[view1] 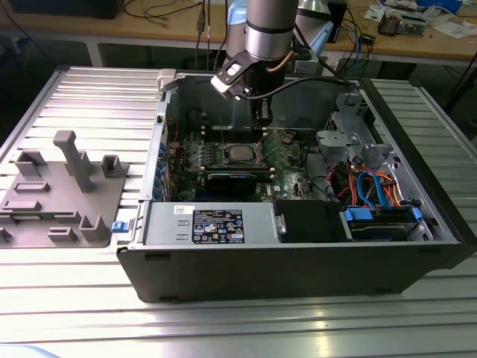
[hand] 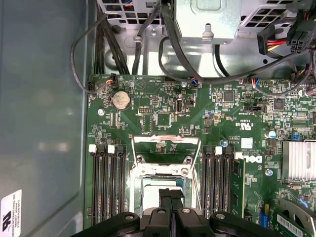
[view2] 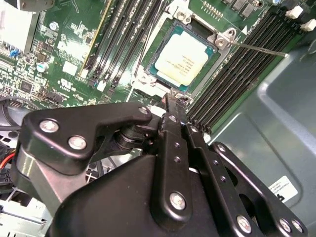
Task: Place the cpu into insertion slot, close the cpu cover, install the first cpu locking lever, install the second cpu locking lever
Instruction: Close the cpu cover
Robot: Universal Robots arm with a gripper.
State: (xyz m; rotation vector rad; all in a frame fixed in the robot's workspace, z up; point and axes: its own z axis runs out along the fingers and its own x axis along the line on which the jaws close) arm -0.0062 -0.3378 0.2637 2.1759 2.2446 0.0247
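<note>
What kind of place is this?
Probably a robotics lab or workshop: a robot arm reaches into an open computer case on a slatted metal table, with a cable-strewn workbench behind.

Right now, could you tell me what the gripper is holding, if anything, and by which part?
Nothing is held: the black gripper is shut, empty, near the pale silvery square cpu in its dark-framed socket.

Cpu in insertion slot; gripper closed nr it.
</note>
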